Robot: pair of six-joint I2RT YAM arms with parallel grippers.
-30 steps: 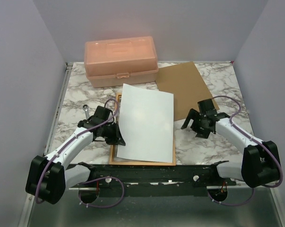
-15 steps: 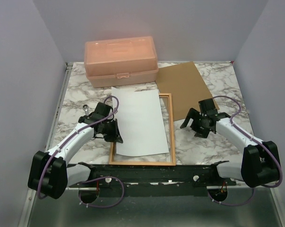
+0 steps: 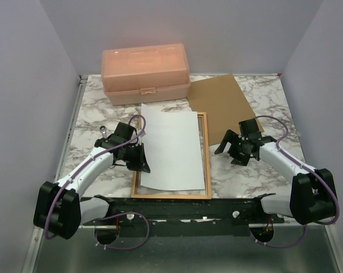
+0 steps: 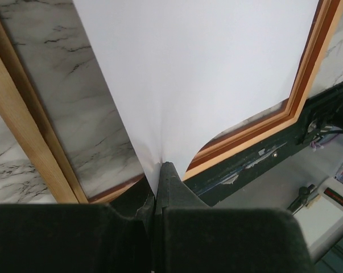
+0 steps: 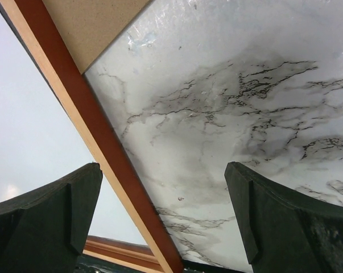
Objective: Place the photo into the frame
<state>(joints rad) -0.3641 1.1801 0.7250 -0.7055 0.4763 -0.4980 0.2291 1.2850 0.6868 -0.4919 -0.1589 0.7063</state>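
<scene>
The photo (image 3: 171,149) shows its plain white back and lies over the wooden frame (image 3: 206,149), tilted, with its left edge lifted. My left gripper (image 3: 141,165) is shut on the photo's near left edge; in the left wrist view the white sheet (image 4: 205,79) runs into the closed fingers (image 4: 170,185), with the frame's rails (image 4: 32,136) below. My right gripper (image 3: 235,149) is open and empty just right of the frame's right rail (image 5: 97,142), above the marble table (image 5: 228,114).
A peach plastic box (image 3: 145,73) stands at the back. A brown backing board (image 3: 222,102) lies flat at the back right, beside the frame. The black base bar (image 3: 177,207) runs along the near edge.
The photo has shifted slightly left, off the frame's right rail. My left gripper has hardly moved. The right gripper edged slightly left.
</scene>
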